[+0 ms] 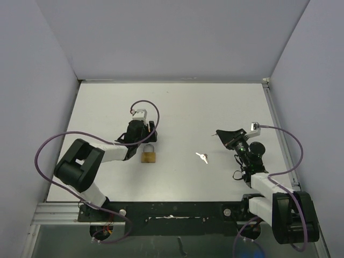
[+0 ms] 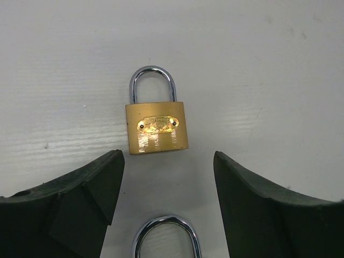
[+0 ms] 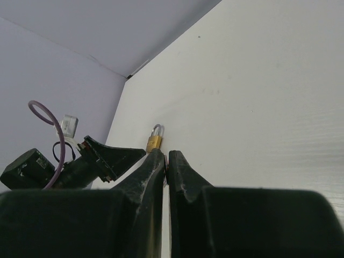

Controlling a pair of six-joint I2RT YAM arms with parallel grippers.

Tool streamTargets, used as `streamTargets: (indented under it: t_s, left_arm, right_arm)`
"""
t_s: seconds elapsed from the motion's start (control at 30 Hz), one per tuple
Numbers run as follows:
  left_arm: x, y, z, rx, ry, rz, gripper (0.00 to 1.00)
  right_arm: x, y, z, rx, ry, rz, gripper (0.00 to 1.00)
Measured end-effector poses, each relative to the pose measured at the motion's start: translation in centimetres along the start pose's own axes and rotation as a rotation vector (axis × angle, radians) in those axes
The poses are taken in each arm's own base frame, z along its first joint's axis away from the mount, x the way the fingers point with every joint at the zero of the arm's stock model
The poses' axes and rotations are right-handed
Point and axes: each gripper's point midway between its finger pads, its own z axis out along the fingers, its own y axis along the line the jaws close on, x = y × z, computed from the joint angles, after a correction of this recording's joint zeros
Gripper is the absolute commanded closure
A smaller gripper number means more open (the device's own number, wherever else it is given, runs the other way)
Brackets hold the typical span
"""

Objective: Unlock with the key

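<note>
The left arm (image 1: 107,153) reaches forward and inward, and the left gripper (image 2: 167,161) points downward with its jaws wide apart. The right arm (image 1: 266,185) stretches forward, the right gripper (image 3: 166,161) aimed leftward, fingers pressed together

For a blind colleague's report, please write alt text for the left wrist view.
A brass padlock with a chrome shackle lies flat on the white table, just beyond the open left gripper, whose black fingers touch nothing.
</note>
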Motion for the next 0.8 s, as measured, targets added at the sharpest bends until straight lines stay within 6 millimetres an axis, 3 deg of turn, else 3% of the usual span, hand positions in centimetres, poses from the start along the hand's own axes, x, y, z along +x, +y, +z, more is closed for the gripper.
streamTargets:
  t_s: [0.33,0.8]
  left_arm:
    - [1.6,1.0,1.1,-0.013,0.04,-0.034,0.34]
    - [1.2,-0.5,2.1,0.044,0.034,-0.065,0.33]
  right_arm:
    - [0.0,0.0,-0.2,-0.01,0.012,-0.003,1.0]
    - [0.2,-0.2,-0.2,-0.01,0.025,0.0,1.0]
